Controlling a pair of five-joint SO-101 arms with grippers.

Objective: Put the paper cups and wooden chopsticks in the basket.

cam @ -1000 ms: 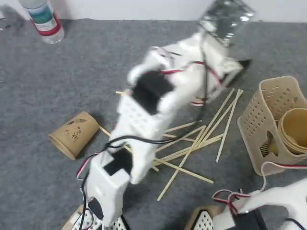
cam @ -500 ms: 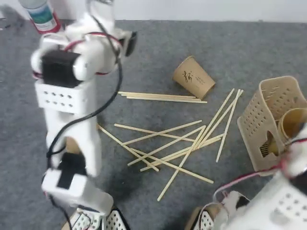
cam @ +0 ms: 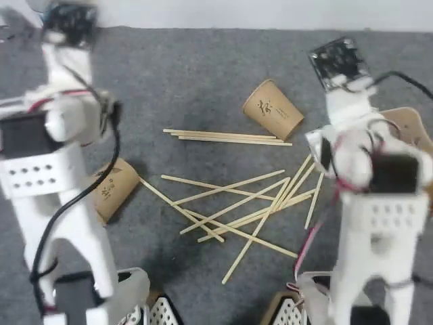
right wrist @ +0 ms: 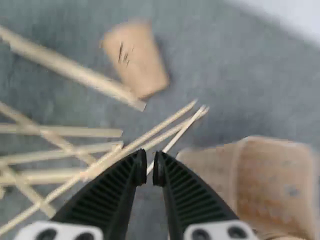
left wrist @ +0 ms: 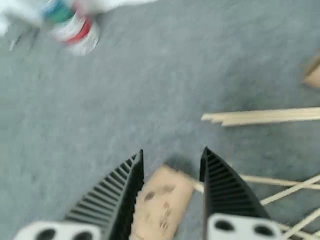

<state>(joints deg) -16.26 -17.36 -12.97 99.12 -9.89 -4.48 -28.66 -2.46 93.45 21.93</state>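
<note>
Two brown paper cups lie on their sides on the grey mat: one (cam: 272, 110) at the back centre, one (cam: 111, 189) at the left. Wooden chopsticks (cam: 250, 203) are scattered between them. The left arm (cam: 47, 149) stands tall over the left cup. My left gripper (left wrist: 172, 151) is open above that cup (left wrist: 160, 210), which shows between its fingers, apart from them. The right arm (cam: 369, 183) stands in front of the beige basket (cam: 413, 125). My right gripper (right wrist: 150, 157) is shut on nothing, above chopsticks (right wrist: 165, 132) between the back cup (right wrist: 135, 57) and the basket (right wrist: 265, 185).
A plastic bottle (left wrist: 75, 30) with a red and green label stands at the mat's far left corner. A pale wall runs behind the mat's far edge. Bare mat lies between the bottle and the back cup.
The left arm has swung from the middle of the mat to the far left, above the left cup. The right arm has risen from the bottom edge and now covers most of the basket.
</note>
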